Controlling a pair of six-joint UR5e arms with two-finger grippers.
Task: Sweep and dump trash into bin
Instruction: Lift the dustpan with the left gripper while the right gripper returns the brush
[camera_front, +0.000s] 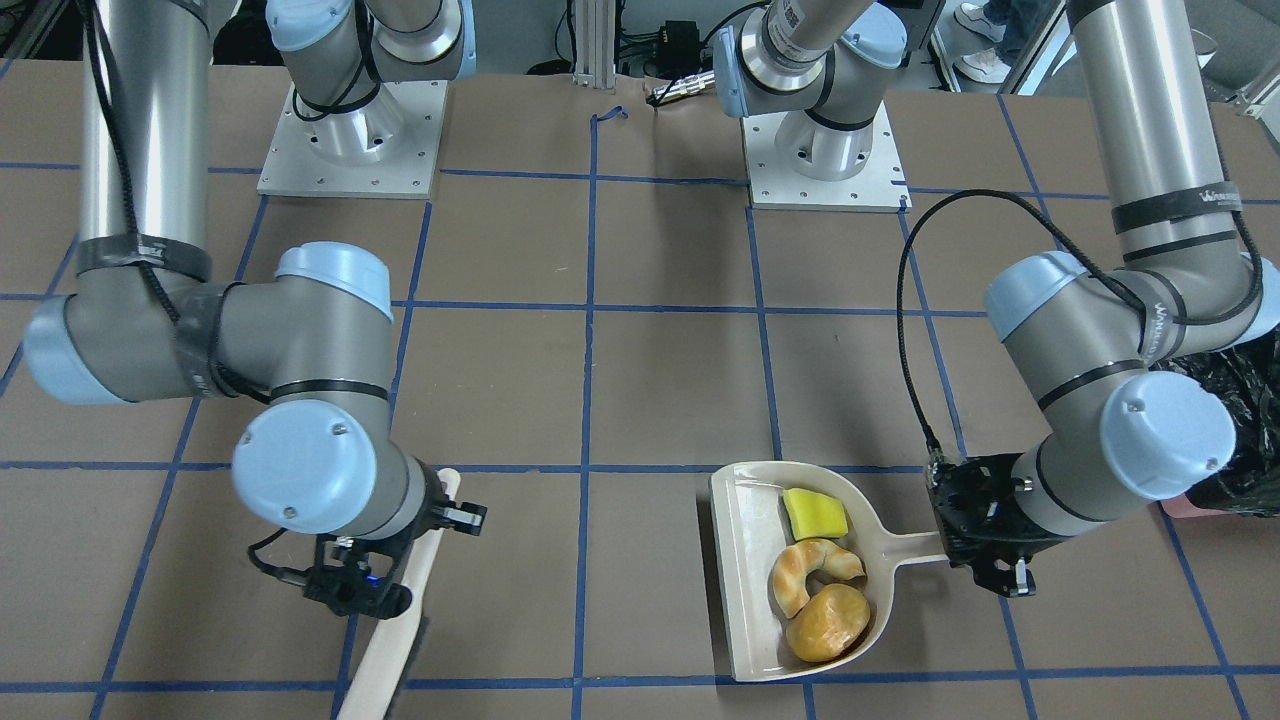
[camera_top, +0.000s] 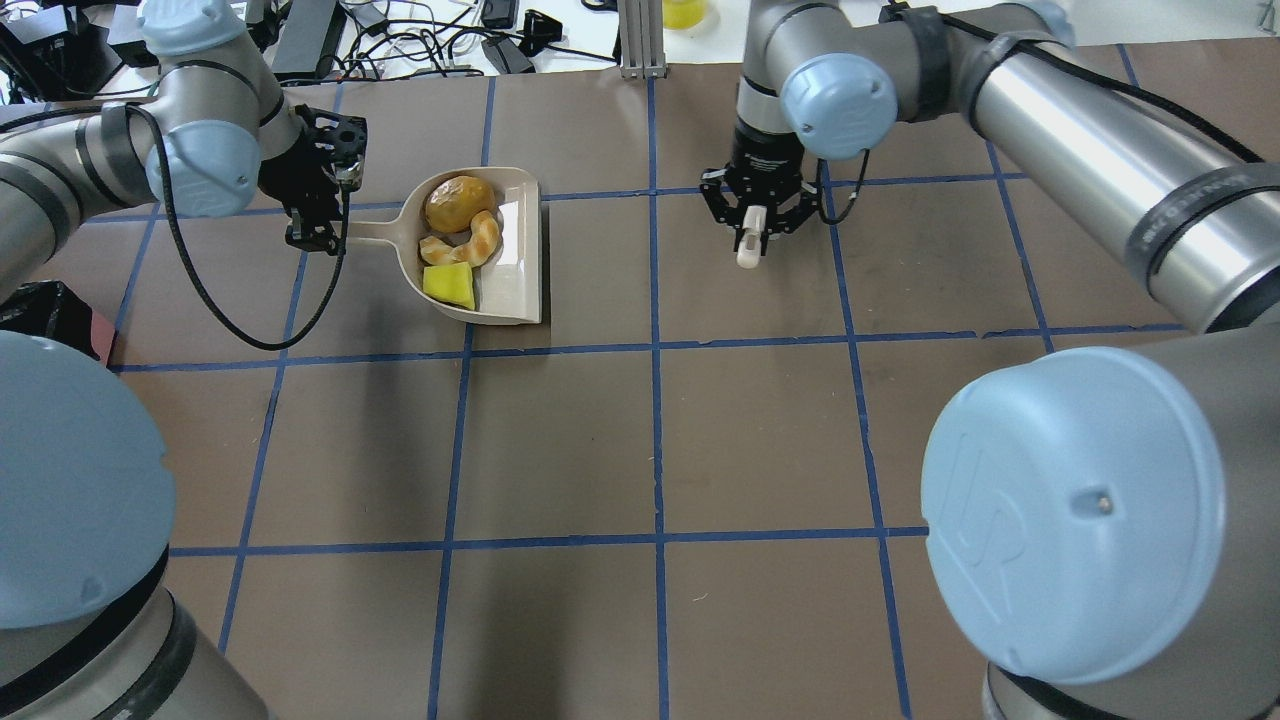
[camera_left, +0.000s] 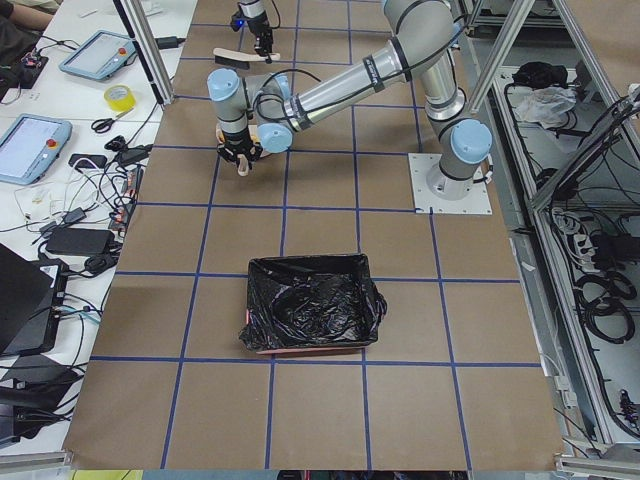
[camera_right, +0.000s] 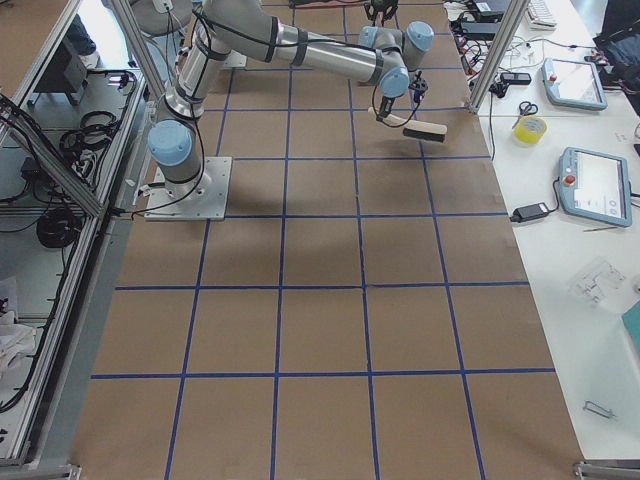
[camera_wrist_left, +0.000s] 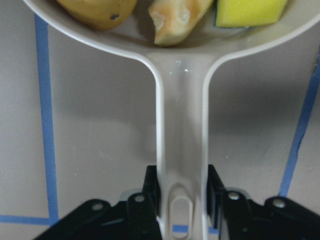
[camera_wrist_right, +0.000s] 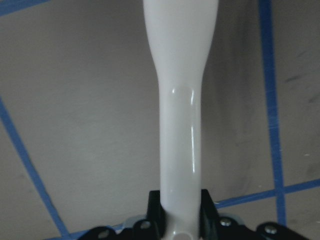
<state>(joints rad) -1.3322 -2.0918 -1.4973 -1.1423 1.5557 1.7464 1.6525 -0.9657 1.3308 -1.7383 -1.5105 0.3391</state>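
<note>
A beige dustpan (camera_front: 745, 560) holds all three pieces of trash: a yellow-green wedge (camera_front: 814, 513), a tan croissant (camera_front: 812, 572) and a golden-brown lump (camera_front: 828, 622). My left gripper (camera_front: 962, 548) is shut on the dustpan's handle (camera_wrist_left: 181, 150) and holds the pan about level; it also shows in the overhead view (camera_top: 335, 222). My right gripper (camera_top: 750, 228) is shut on the white handle of a brush (camera_wrist_right: 181, 125), apart from the dustpan. The bin (camera_left: 312, 303), lined with a black bag, stands further along the table on my left side.
The bin's black bag shows at the edge of the front view (camera_front: 1235, 420) and of the overhead view (camera_top: 40, 305), behind my left arm's elbow. The brown table is marked with a blue tape grid (camera_top: 655, 345). The arm bases (camera_front: 350, 150) stand at the robot's side.
</note>
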